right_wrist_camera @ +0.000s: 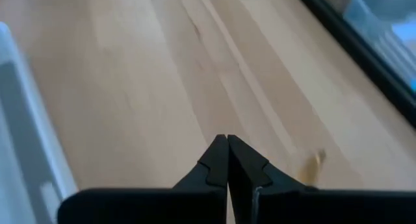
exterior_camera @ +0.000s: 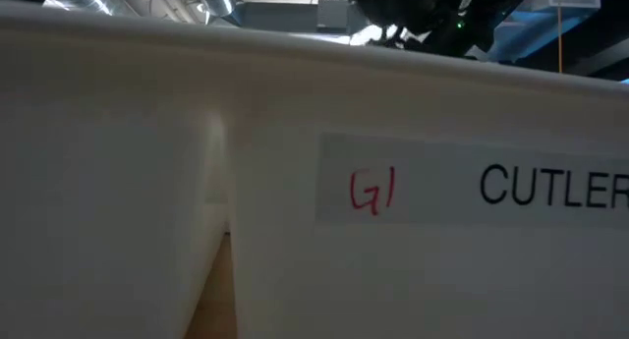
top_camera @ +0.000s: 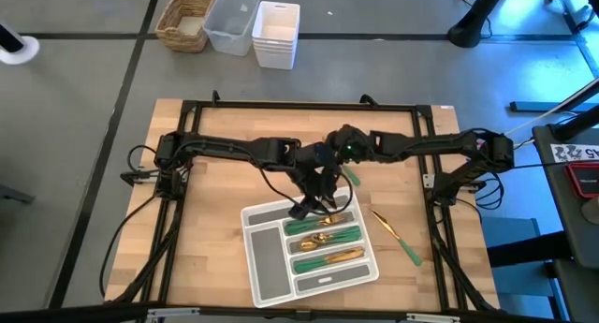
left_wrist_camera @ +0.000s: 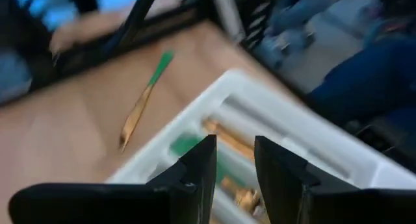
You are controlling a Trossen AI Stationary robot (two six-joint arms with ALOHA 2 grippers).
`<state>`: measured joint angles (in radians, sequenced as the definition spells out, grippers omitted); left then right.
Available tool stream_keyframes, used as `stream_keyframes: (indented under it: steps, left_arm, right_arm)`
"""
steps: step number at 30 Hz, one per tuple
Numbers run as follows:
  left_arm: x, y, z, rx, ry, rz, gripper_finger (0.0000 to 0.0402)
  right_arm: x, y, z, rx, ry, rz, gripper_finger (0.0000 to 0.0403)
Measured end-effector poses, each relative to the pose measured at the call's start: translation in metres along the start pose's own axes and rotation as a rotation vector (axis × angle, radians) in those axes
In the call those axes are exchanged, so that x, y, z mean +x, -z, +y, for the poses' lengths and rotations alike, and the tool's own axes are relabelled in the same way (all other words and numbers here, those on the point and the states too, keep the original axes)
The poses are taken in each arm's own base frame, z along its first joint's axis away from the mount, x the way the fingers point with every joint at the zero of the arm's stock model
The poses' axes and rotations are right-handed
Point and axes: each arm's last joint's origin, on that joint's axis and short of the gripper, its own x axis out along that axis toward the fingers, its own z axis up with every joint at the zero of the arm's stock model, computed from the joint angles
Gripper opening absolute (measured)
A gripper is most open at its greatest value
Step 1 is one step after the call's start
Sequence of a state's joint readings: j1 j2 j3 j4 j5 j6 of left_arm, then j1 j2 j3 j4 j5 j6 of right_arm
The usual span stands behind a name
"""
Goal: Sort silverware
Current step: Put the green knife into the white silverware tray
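Note:
A grey compartmented tray lies on the wooden table, with gold-headed, green-handled silverware in its compartments. One more piece lies on the table to the tray's right, and the left wrist view shows this piece too. My left gripper hangs open over the tray's far end, with nothing between its fingers. My right gripper is shut with nothing visible in it, above bare wood just beyond the tray. A green streak shows beside it; I cannot tell what it is.
A black frame runs round the table. On the floor beyond the far edge stand a wicker basket and two plastic bins. The tray's white wall with a label fills the low view.

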<state>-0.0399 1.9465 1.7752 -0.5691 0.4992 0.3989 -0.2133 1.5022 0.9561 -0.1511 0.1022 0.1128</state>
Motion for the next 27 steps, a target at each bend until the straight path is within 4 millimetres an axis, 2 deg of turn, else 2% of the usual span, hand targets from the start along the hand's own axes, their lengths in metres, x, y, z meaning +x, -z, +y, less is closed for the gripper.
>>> stream_keyframes:
  steps: [3,6,14,18,22,27]
  left_arm:
    - [0.004,-0.007,0.0,0.065,0.047,-0.096,0.0098]
    - [0.006,-0.014,-0.001,0.12,0.063,-0.167,0.0098]
    - [0.01,-0.018,-0.004,0.22,0.122,-0.231,0.0098]
    - [0.011,-0.011,-0.003,0.095,0.118,-0.159,0.0098]
    - [0.008,0.008,0.002,-0.038,0.033,0.031,0.0098]
    - [0.0,0.028,0.009,-0.128,-0.09,0.236,0.0098]
  right_arm:
    - [-0.001,-0.006,0.001,0.001,-0.016,-0.055,0.0001]
    - [-0.001,-0.01,-0.002,0.074,0.012,-0.09,0.0001]
    - [-0.001,-0.009,-0.003,0.132,0.024,-0.079,0.0001]
    - [-0.001,-0.001,-0.003,0.116,0.034,-0.003,0.0001]
    - [-0.001,0.006,-0.003,0.122,0.02,0.074,0.0001]
    - [-0.005,0.021,0.009,0.147,0.023,0.217,0.0001]
